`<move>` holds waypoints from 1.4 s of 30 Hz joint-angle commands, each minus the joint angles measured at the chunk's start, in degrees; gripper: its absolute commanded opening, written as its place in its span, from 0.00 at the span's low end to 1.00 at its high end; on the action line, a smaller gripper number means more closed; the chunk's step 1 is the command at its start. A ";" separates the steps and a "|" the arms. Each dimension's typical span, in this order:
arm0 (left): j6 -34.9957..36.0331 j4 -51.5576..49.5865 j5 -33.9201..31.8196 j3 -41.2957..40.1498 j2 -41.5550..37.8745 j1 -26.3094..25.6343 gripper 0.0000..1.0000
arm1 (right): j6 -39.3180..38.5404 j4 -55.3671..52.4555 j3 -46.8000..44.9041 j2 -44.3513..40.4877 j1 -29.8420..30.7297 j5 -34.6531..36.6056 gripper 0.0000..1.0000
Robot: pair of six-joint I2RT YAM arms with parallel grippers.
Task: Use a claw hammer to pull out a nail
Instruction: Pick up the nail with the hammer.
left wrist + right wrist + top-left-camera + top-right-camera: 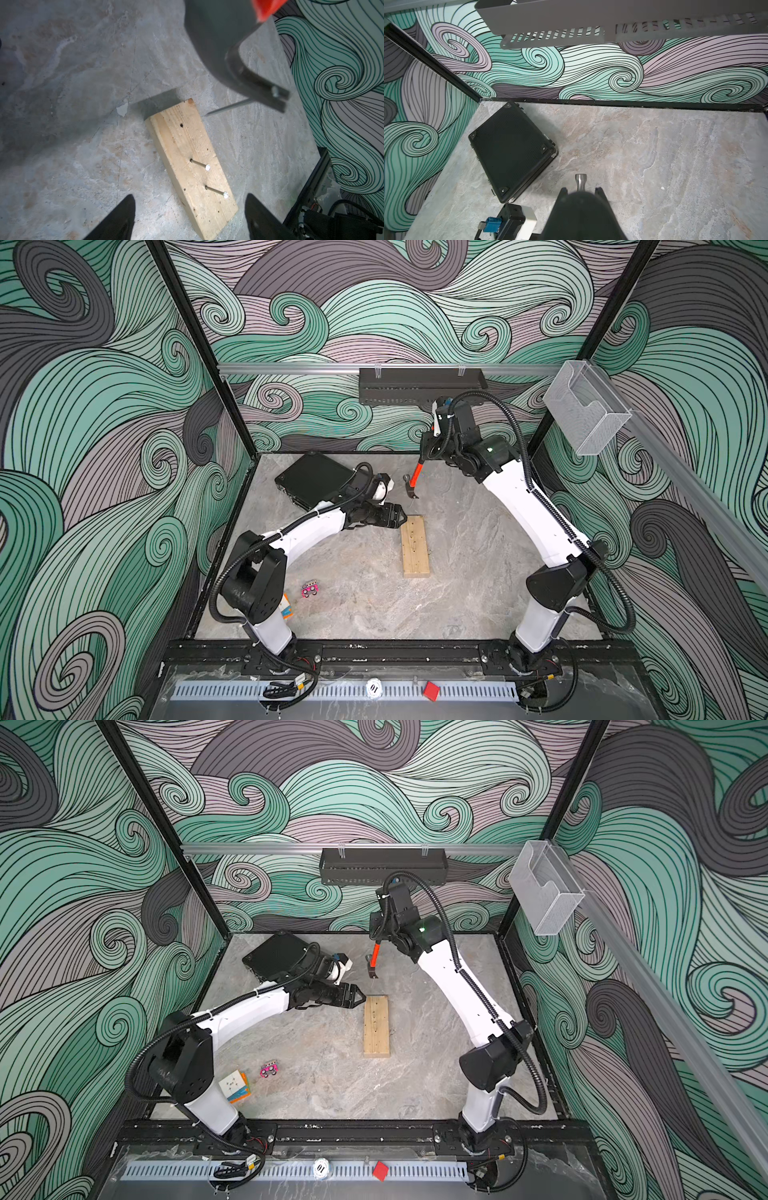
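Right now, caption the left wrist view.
Claw hammer holds a pulled nail clear of the wooden block; two nails stand in it; left gripper open.

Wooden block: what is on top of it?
A nail and a second nail stick out of the top face of the wooden block, beside empty holes. How deep they go is hidden in the wood.

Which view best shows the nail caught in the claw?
Left wrist view: the whole nail shows, its head wedged in the claw hammer. In both top views it is only a thin sliver. The right wrist view shows just the hammer's striking end, no nail.
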 commanded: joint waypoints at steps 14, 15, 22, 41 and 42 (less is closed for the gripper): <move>1.83 7.18 3.32 0.39 -1.27 -0.25 0.70 | 3.41 5.71 -0.19 -5.63 1.75 -6.89 0.00; 2.05 7.07 3.47 0.51 -1.18 -0.20 0.69 | 3.41 5.71 -0.19 -5.81 1.82 -6.97 0.00; 2.33 6.91 4.29 0.78 -1.24 -0.36 0.54 | 3.58 5.55 0.59 -5.49 1.76 -6.82 0.00; 3.63 6.86 3.41 1.31 -2.20 -0.89 0.29 | 3.50 5.49 0.88 -5.10 1.74 -6.65 0.00; 3.56 7.09 3.33 1.31 -2.29 -0.89 0.28 | 3.50 5.51 0.96 -5.06 1.71 -6.63 0.00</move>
